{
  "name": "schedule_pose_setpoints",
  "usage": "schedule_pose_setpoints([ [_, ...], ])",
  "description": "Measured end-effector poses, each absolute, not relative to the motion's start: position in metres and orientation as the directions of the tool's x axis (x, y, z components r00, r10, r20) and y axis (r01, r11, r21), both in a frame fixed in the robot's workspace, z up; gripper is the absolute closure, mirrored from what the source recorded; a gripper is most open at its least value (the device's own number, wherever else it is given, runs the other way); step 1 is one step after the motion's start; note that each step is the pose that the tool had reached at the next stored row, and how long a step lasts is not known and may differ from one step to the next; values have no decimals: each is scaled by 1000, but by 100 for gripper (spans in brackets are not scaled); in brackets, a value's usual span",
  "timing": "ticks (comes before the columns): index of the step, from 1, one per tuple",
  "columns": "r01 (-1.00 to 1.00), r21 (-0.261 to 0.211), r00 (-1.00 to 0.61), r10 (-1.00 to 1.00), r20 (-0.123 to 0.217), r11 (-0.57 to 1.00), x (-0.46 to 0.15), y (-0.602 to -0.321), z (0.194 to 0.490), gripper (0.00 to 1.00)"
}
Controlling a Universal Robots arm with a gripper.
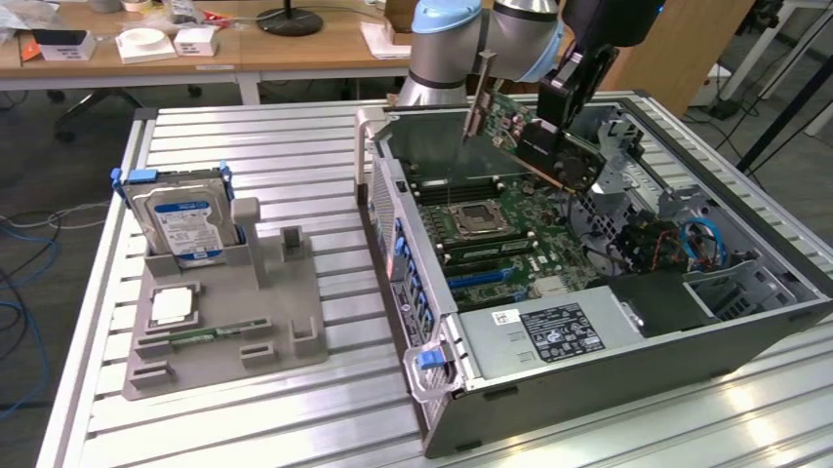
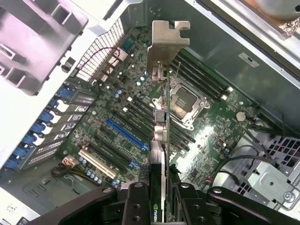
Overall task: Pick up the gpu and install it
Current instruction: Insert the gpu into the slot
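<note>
Gpu [image 1: 540, 146]: green board, black face, silver end bracket [image 2: 166, 40]. Stands on edge above the motherboard [image 1: 508, 234] in the open case [image 1: 586, 390], with its long axis level-ish and the bracket toward the exterior view's left. Gripper [image 1: 563, 97] is clamped on its upper edge.

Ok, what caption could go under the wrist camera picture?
The gripper holds the graphics card edge-on above the motherboard inside the open computer case.

- arm [image 1: 450, 58]: one, grey with pale blue joint caps, upper joints at the top of the exterior view, wrist bent downward.
- gripper [image 1: 565, 102]: black, pointed down, lower end leaning toward the exterior view's left.
- fingers [image 2: 136, 206]: two, black, clamped one on each face of the gpu [image 2: 161, 122], held edge-on.
</note>
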State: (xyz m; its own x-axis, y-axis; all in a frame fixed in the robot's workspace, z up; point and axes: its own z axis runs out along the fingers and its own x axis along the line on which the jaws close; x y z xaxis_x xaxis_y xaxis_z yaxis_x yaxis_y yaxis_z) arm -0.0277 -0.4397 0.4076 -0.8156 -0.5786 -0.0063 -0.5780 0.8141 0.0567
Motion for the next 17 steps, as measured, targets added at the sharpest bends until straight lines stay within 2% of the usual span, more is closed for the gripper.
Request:
schedule_pose_setpoints([
  [17,-607,57,-794,-608,-7,793,-28,-440,408,74],
])
